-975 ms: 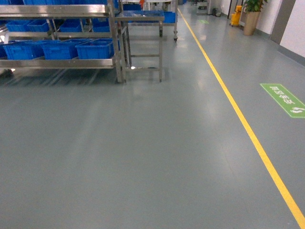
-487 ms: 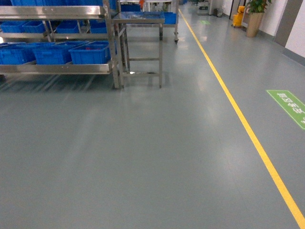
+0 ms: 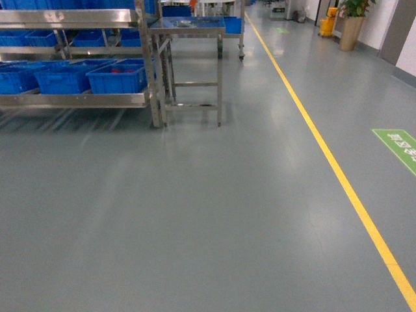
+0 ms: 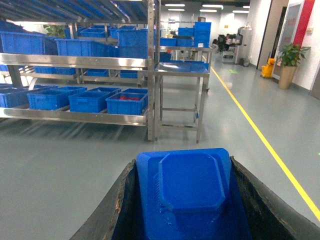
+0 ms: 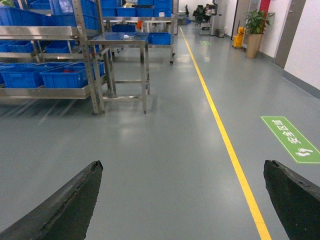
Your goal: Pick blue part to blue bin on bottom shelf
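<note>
My left gripper is shut on the blue part, a flat plastic piece with a raised octagonal face, held between two black fingers. Ahead to the left, the bottom shelf of the steel rack carries several blue bins. The rightmost bin has something red inside. In the head view the bottom shelf and its blue bins sit at the upper left, and neither gripper shows. My right gripper is open over bare floor, and the right wrist view shows the bottom shelf far left.
A small steel table stands just right of the rack. A yellow floor line runs along the right, beside a green floor sign. Grey floor lies between me and the rack. A potted plant stands far right.
In the head view the rack and table have slid lower and slightly left. The green floor sign has moved lower and right, so the rack now looks somewhat nearer.
</note>
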Robot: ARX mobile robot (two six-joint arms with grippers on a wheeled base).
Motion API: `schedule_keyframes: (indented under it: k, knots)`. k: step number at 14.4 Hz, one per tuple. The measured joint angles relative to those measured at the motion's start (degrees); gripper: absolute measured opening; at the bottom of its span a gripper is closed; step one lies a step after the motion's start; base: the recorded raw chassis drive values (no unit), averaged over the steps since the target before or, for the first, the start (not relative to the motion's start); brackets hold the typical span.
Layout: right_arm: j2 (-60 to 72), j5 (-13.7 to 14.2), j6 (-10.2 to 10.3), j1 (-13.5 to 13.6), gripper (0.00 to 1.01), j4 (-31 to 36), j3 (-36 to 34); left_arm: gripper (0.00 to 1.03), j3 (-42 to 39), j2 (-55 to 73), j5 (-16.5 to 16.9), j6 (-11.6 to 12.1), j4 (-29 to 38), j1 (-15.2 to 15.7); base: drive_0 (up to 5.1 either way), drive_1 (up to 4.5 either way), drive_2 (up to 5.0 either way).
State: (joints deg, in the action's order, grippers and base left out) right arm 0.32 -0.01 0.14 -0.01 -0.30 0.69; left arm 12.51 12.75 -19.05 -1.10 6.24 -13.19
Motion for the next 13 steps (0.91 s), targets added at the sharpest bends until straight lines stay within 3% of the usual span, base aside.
schedule_keyframes:
  k: [13]
  knots:
    - [0.0, 0.0, 0.0, 0.0, 0.98, 0.0, 0.0, 0.44, 0.0, 0.0, 0.0, 0.0, -0.2, 0.0, 0.0, 4.32, -4.3]
